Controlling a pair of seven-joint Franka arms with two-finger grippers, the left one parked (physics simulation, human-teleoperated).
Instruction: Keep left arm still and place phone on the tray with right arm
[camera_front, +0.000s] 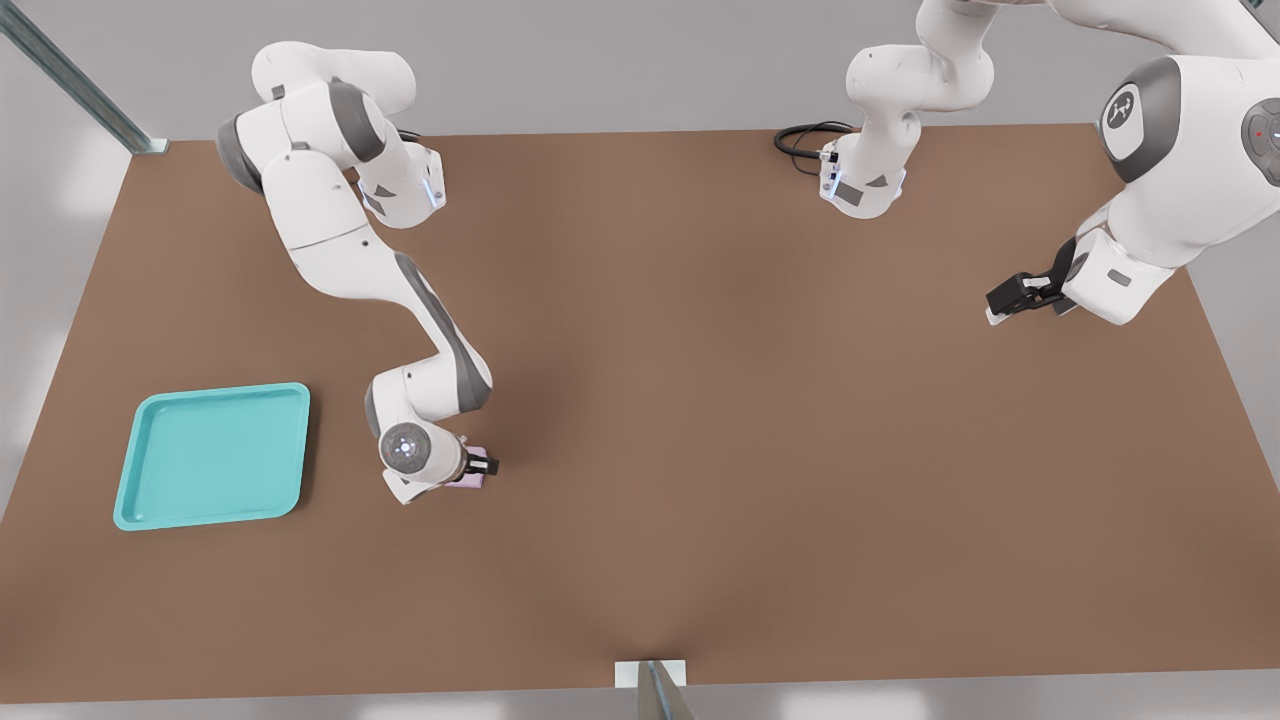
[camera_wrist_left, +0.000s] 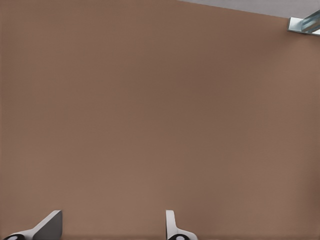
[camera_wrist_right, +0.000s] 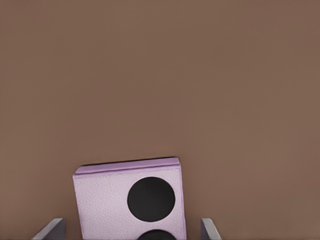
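With the gripper spread wide astride the phone, close squarely, then carry toward the tray at nine o'clock

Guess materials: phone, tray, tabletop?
Renders, so appearance only. Phone: pale lilac, finely grained matte back, perhaps textured plastic or leatherette; two glossy black lenses. It sits between the right arm's gripper fingers, which are open. Tray: smooth turquoise, soft sheen, likely moulded plastic. Table: flat matte brown, no grain.
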